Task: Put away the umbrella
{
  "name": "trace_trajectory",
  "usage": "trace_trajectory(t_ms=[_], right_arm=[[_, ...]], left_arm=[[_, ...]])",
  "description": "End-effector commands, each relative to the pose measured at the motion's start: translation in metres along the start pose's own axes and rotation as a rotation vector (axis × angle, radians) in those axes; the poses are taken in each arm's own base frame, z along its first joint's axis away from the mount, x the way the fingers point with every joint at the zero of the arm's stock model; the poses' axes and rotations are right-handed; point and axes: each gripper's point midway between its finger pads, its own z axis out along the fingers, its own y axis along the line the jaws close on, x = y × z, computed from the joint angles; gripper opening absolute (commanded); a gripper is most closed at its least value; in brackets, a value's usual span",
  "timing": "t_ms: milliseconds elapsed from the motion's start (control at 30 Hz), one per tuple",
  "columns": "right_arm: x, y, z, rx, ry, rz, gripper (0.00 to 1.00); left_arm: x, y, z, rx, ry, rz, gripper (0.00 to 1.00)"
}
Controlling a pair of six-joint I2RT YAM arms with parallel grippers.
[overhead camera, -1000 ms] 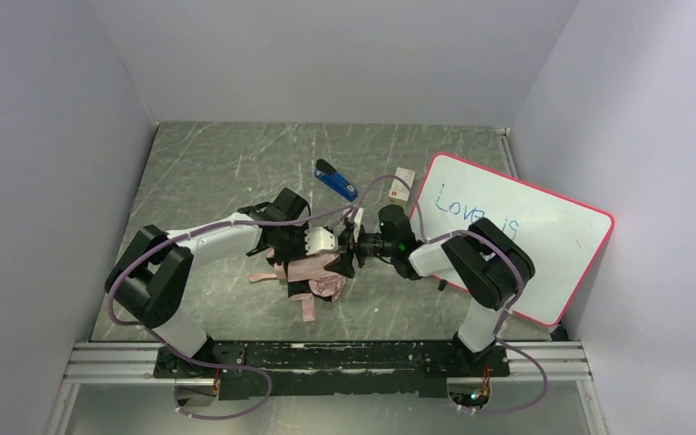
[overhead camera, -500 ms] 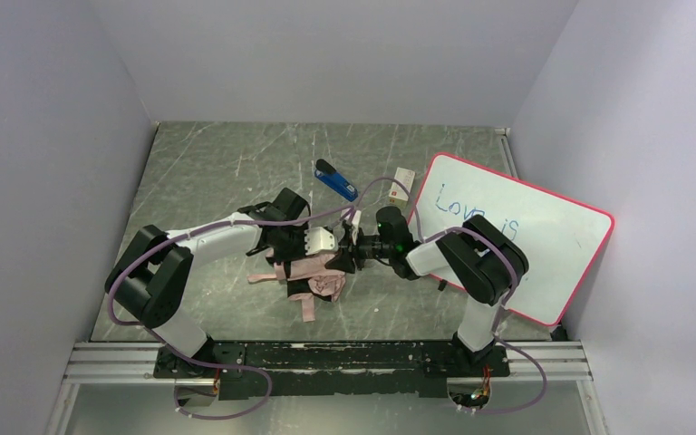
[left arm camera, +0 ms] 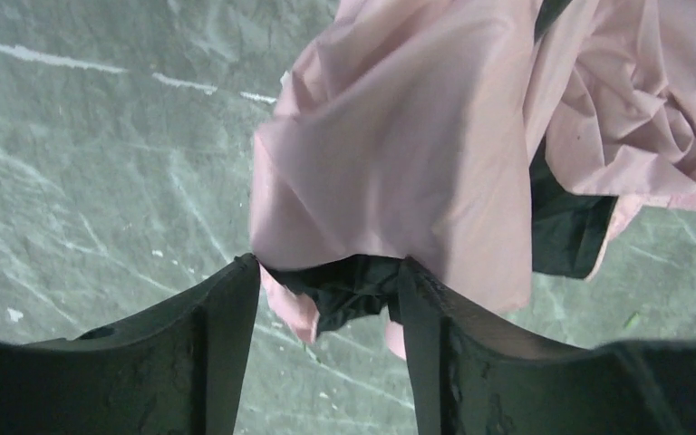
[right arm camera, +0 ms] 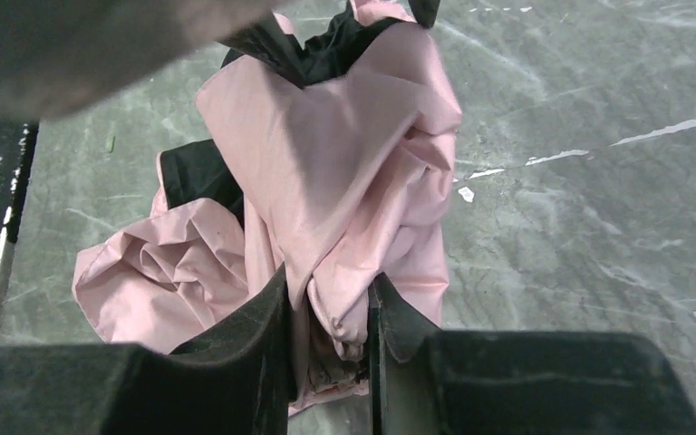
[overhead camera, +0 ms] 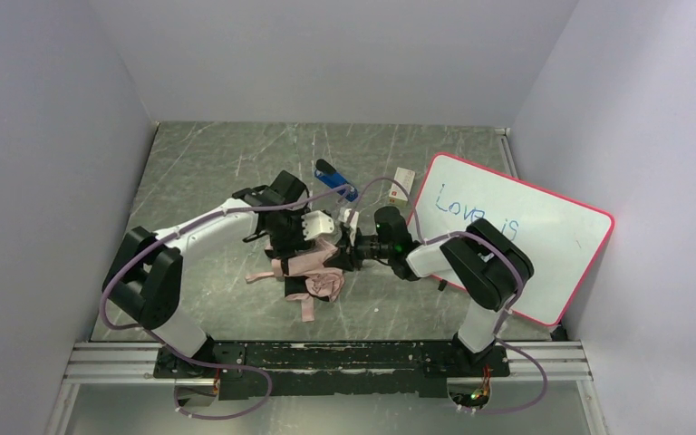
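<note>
The umbrella (overhead camera: 313, 279) lies as a crumpled heap approx. in the middle of the table (overhead camera: 208, 172), btw. the two arms. Its fabric is pale pink outside, w/ black lining showing in the folds. It is loose and bunched, not rolled. One pink strip points toward the near edge, another to the left.

The left gripper (overhead camera: 324, 246) reaches onto the heap from the left. In its wrist cam this gripper (left arm camera: 326, 304) has the fingers (left arm camera: 217, 353) a fair bit apart, and the loose cloth of the umbrella (left arm camera: 399, 154), pink and black, lies beyond their tips, w/ nothing held btw. them.

The right gripper (overhead camera: 348, 254) comes low from the right side. In its own cam the gripper (right arm camera: 331, 340) has the fingers (right arm camera: 263, 353) nearly together, pinching a narrow fold of the umbrella (right arm camera: 326, 181).

The two grippers are very near each other. I can't tell if they touch.

Beyond the left arm is a blue-and-black stapler (overhead camera: 333, 179), partly hidden by that arm. To the right of it lies a small white card (overhead camera: 405, 177) w/ a red mark. It sits just beside the corner of a whiteboard (overhead camera: 517, 240) w/ pink frame and "Love is" in blue. Purple cables (overhead camera: 113, 290) run along both arms.
</note>
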Motion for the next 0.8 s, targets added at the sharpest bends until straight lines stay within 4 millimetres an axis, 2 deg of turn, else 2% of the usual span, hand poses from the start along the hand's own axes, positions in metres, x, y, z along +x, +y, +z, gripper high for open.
trace_trajectory(t_ms=[0,167,400,600,767], right_arm=[[0.027,-0.012,-0.005,0.108,0.101,-0.011,0.11],[0.029,-0.011,-0.004,0.142,0.131,-0.069,0.10],[0.041,-0.004,0.000,0.169,0.221,-0.187,0.10],[0.044,-0.003,-0.001,0.213,0.255,-0.276,0.10],[0.048,0.007,0.005,0.213,0.290,-0.356,0.12]], left_arm=[[-0.029,0.007,-0.036,-0.003,-0.092,-0.057,0.64],[-0.020,0.025,-0.059,-0.056,-0.109,-0.086,0.65],[0.017,0.041,-0.084,-0.111,-0.112,-0.171,0.66],[0.038,0.045,-0.085,-0.132,-0.137,-0.296,0.65],[0.041,0.060,-0.086,-0.133,-0.207,-0.478,0.65]])
